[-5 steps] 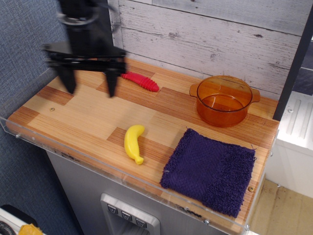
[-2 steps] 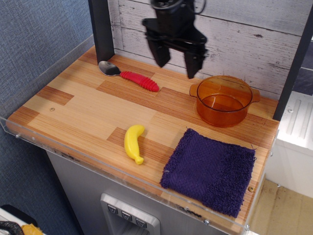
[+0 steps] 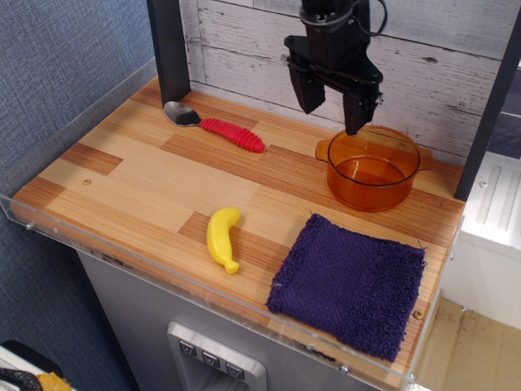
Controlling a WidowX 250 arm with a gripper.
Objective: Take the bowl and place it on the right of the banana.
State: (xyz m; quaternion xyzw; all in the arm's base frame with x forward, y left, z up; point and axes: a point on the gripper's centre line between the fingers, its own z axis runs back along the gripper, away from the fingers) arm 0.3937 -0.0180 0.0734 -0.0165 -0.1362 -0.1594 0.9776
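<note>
My jaws hang apart, empty, above the back-left rim of the bowl, at the table's rear right. Recommended: descend straddling one wall, then close firmly before lifting.

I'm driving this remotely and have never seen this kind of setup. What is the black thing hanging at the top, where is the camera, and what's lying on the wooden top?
The black thing is the robot's gripper, a two-fingered claw on the end of its arm. Its fingers are spread apart and hold nothing. It hangs above the back edge of the amber bowl. There is one camera, looking down on the counter from the front and above. On the wood lie a yellow toy banana near the front, a folded purple cloth to its right, and a red-handled spoon at the back left. The bowl stands at the back right, behind the cloth.
</note>
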